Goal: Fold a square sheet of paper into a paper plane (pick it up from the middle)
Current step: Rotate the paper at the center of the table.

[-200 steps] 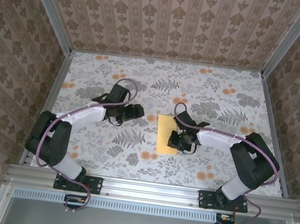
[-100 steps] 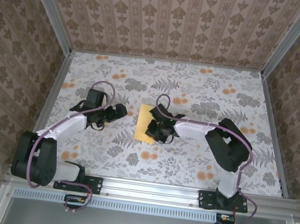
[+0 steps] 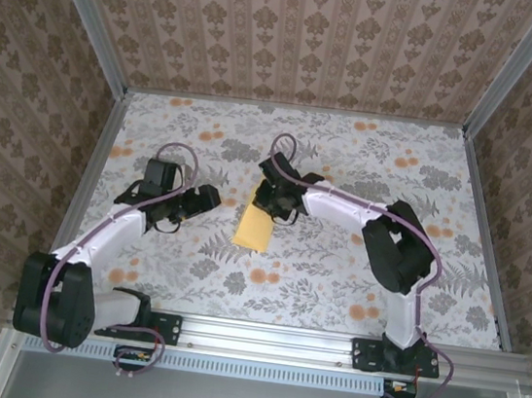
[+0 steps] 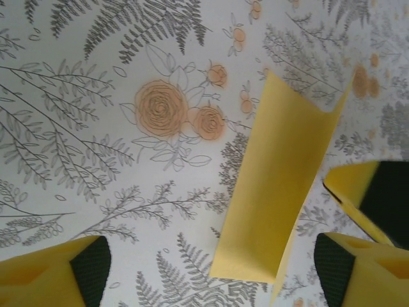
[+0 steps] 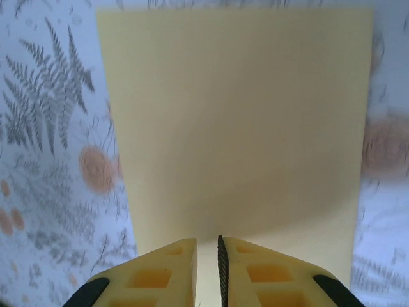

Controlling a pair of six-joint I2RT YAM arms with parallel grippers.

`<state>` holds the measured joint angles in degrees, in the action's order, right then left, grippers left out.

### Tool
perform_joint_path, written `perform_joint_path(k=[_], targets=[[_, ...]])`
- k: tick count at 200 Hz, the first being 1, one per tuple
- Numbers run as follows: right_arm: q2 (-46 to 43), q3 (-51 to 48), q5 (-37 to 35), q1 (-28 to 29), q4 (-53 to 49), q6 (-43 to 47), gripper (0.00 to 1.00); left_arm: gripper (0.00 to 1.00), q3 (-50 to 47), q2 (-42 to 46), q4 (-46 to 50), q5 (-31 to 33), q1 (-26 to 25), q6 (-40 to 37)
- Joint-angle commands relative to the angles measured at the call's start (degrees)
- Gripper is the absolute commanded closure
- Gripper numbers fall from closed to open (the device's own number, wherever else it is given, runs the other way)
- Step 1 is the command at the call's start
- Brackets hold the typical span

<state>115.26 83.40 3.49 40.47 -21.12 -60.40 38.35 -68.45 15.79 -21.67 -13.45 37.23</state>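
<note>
The square sheet of paper point(image 3: 253, 227) lies on the table under the slightly open, empty right gripper point(image 5: 208, 246); the left gripper point(image 3: 209, 197) gapes empty.

Nothing readable, no writing, label or number: the square sheet of paper point(image 3: 253, 227) is blank — the table cover point(image 3: 334, 279) bears printed plants.

Holds the left arm stretched far and rightward, left claw point(image 3: 205, 197) point(image 4: 211, 272) spread wide, low over the tabletop point(image 3: 332, 296). Holds the right arm bent at the elbow, reaching leftward, right claw point(image 3: 271, 205) point(image 5: 208, 254) slightly open above the square sheet of paper point(image 3: 252, 229).
</note>
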Motion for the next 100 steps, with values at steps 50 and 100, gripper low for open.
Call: perform_joint_path(k=[50,100], targets=[[9.0,8.7,0.0,-3.4,-7.0,9.6,0.82,0.32,1.3,-0.1,-3.4,-5.9,-6.6,0.8],[5.3,0.3,-5.4,-4.3,-7.4,4.9,0.82,0.43,3.6,-5.7,-7.7,-4.3,-17.0,3.4]])
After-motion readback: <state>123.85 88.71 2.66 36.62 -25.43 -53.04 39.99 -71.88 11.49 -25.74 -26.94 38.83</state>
